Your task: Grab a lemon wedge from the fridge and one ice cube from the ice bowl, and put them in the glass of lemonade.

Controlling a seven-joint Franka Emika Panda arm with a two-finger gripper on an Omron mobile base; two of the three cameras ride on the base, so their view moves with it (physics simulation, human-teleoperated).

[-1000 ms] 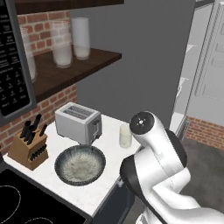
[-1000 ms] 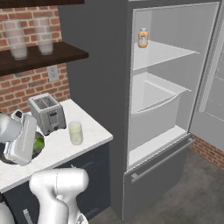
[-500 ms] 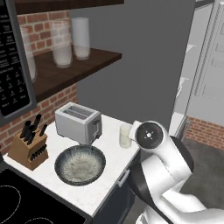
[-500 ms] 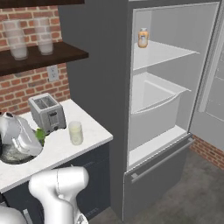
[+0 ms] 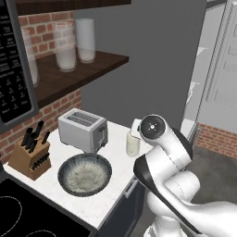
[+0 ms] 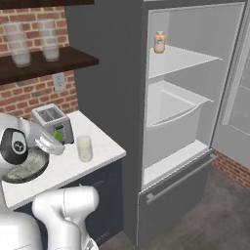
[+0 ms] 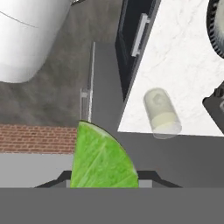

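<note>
I am carrying the lemon wedge toward the glass of lemonade, the gripper pinching the green-yellow slice between its fingers above the white counter. In the right base view the wedge shows as a small green spot at the fingertips, just in front of the toaster and a little to the side of the glass, not yet over it. In the hand view the wedge is filling the space between the tips, with the glass lying beyond it near the counter's edge.

The glass is standing near the front corner of the counter, between the toaster and the open fridge; the ice bowl is sitting beside it, closer to the knife block. An orange-tinted bottle is standing on the top fridge shelf.

To do this well, I judge that I need to bring the wedge squarely over the mouth of the glass before letting go, then lower it close to the rim so it drops in rather than bouncing off. The glass is narrow and near the edge, so a sideways brush could tip it; I am planning a straight descent from above.
</note>
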